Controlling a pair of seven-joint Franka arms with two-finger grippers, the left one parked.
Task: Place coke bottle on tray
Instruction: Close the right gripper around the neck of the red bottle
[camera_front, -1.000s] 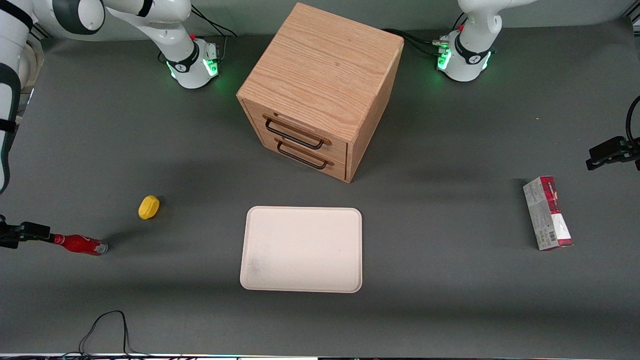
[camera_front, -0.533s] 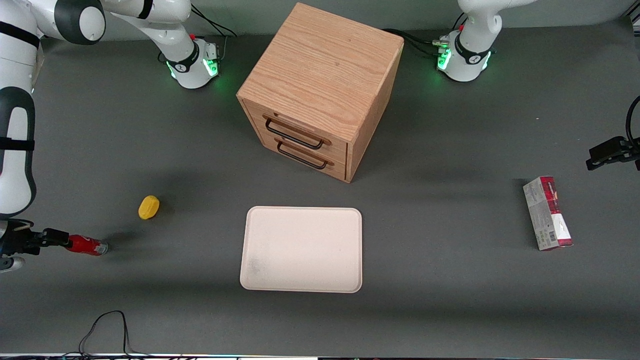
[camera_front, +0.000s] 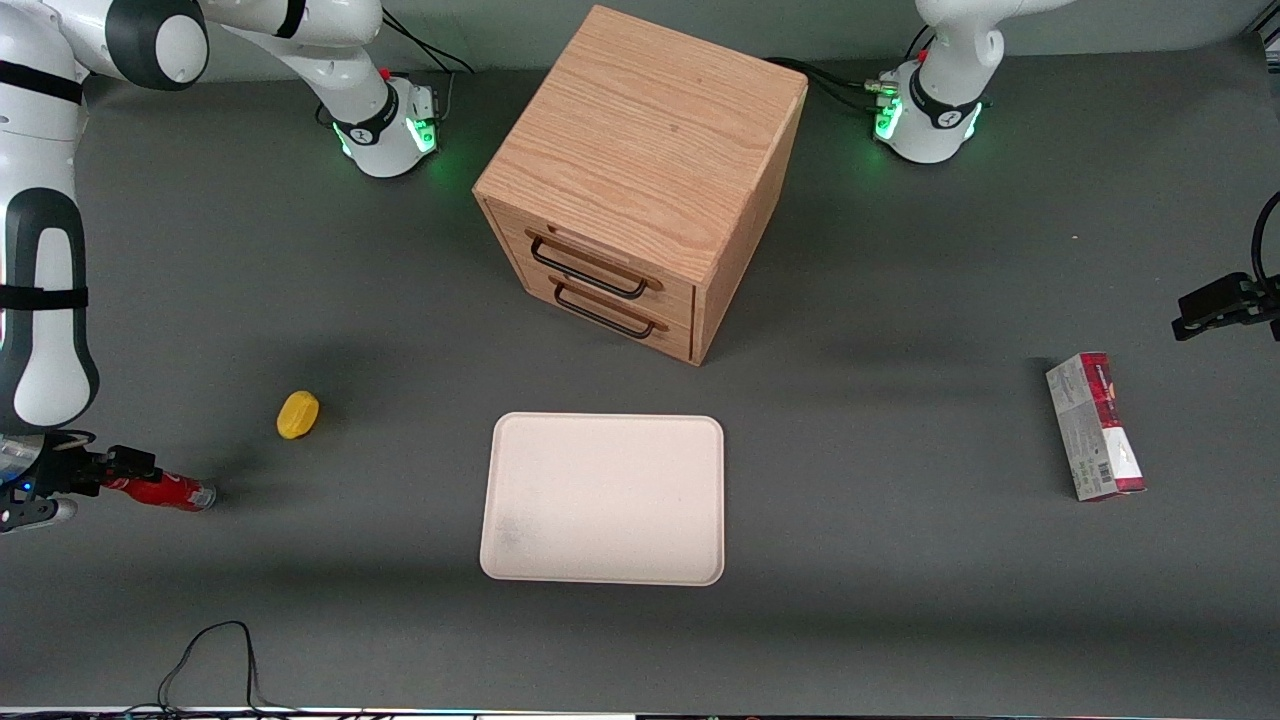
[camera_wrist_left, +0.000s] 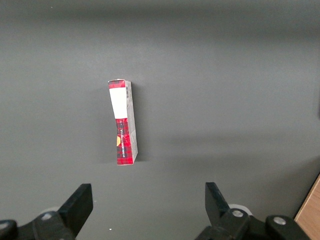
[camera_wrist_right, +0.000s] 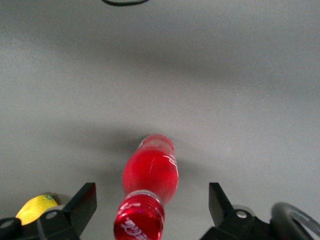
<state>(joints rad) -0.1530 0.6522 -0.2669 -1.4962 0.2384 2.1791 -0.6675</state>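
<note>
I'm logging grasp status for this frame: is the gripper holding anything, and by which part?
Nothing is held. The gripper is open, its fingers either side of the coke bottle's cap end without touching it.

In the front view the gripper covers the cap end of the coke bottle, so only the red body and silvery base show there, and the white script is too small to read. In the right wrist view the bottle's cap is cut off by the frame edge, and a gripper finger hides part of a yellow object. Only the fingertips show, the rest cropped away.
</note>
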